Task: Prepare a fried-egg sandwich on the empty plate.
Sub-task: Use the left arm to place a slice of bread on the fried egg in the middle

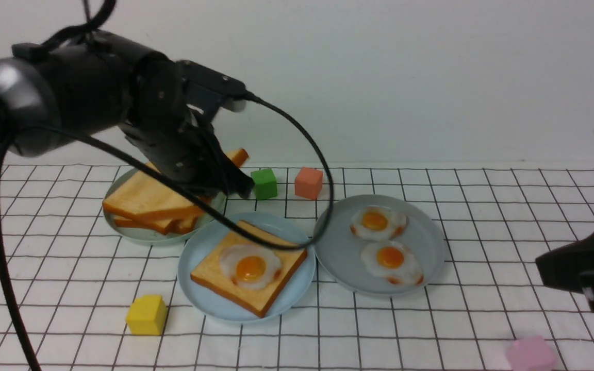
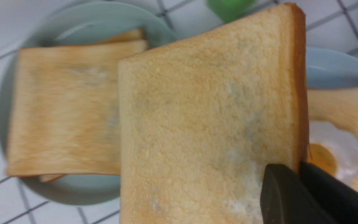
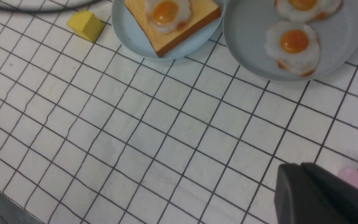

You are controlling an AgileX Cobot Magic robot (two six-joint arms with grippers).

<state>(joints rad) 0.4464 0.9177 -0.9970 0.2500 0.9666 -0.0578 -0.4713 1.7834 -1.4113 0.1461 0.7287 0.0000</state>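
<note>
Left wrist view: porous square toast slice [image 2: 207, 124], seemingly claw-pinched.

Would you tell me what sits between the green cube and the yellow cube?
In the front view, the sky-blue plate lies between the green cube and yellow cube, bearing toast topped with a fried egg.

1 egg-topped toast [image 1: 249, 268] on the sky-blue plate [image 1: 199, 257]

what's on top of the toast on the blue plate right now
One fried egg lies on the toast slice on the sky-blue plate, with no second slice over it yet. The left gripper holds another toast slice. The toast's underside is hidden.
</note>
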